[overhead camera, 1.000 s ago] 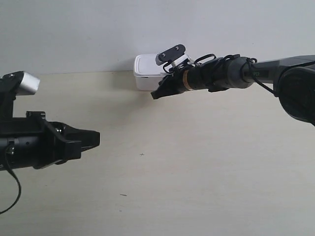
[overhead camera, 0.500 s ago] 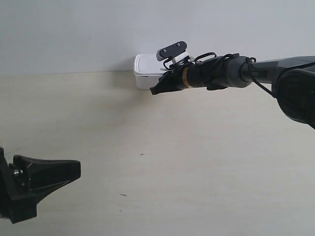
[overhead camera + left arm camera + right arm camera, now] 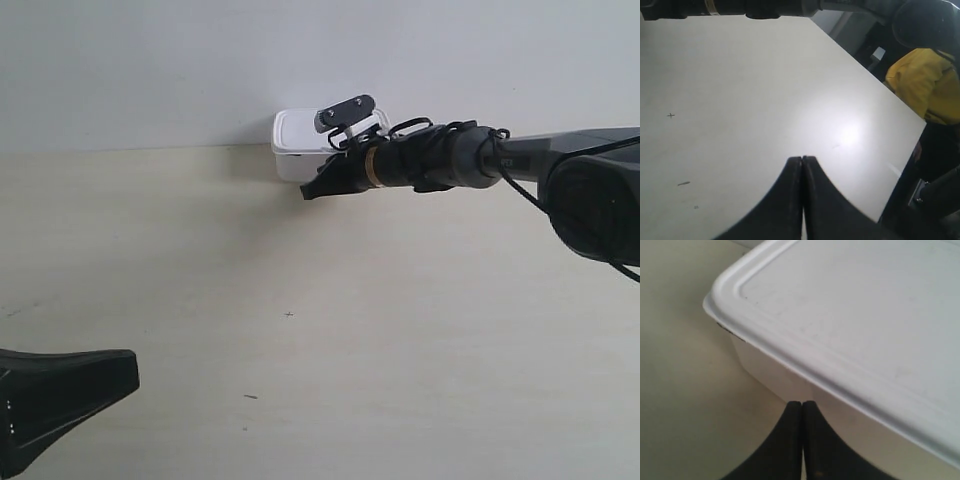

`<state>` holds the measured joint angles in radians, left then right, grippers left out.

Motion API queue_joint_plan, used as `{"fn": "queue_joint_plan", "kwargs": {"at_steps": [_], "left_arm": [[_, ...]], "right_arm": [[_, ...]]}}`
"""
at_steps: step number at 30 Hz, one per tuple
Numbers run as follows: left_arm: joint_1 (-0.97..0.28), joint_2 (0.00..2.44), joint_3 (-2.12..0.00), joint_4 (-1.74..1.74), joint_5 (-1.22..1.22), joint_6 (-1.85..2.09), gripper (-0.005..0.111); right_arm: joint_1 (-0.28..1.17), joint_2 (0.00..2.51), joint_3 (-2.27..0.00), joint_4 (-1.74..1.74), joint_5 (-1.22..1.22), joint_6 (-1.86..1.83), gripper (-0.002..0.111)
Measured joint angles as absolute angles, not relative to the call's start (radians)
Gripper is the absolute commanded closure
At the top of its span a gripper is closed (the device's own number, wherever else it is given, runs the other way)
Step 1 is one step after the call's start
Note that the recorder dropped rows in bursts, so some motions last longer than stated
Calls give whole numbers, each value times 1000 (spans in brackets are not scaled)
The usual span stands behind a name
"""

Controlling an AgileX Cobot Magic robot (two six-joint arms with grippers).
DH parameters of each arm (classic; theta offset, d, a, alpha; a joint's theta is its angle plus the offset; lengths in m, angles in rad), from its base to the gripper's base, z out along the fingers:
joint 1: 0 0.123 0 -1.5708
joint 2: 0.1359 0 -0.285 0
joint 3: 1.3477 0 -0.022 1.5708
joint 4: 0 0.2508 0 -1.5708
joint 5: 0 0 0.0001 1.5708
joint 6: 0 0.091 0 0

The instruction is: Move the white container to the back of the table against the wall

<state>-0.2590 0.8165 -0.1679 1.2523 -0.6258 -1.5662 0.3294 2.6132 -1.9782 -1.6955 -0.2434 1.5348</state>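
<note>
Exterior view first: the white container (image 3: 297, 135) sits at the far back of the bench (image 3: 400, 330), right up at the wall (image 3: 150, 70), though I can't tell if it actually touches it. The right gripper (image 3: 309, 191) reaches in from that view's right side. Its tips are low against the near side of the box, and a grey bracket (image 3: 345, 112) on its wrist hangs over the lid. The left gripper (image 3: 128, 368) is well apart from all that, down over bare bench with nothing near its tips.

Left wrist view: the left gripper (image 3: 802, 159) has both fingers pressed flat together with nothing between them, over plain bench (image 3: 740, 75). A small dark cross mark (image 3: 671, 115) lies off to one side of it, and the right arm (image 3: 740, 6) stretches across the far end ahead of it.

Right wrist view: the right gripper (image 3: 802, 404) is closed up tight too, holding nothing. Its tips are right at the side wall of the white container (image 3: 865, 315), just under the lid rim and near a rounded corner. Touching or a hair off, can't say. Bench (image 3: 680, 365) shows beside it.
</note>
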Motion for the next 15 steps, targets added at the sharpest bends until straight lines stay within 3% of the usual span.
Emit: {"fn": "queue_joint_plan", "kwargs": {"at_steps": [15], "left_arm": [[-259,676,-117,1380,-694,-1668,107]], "right_arm": [[331,2613,-1978,-1699,-258,1535,108]]}}
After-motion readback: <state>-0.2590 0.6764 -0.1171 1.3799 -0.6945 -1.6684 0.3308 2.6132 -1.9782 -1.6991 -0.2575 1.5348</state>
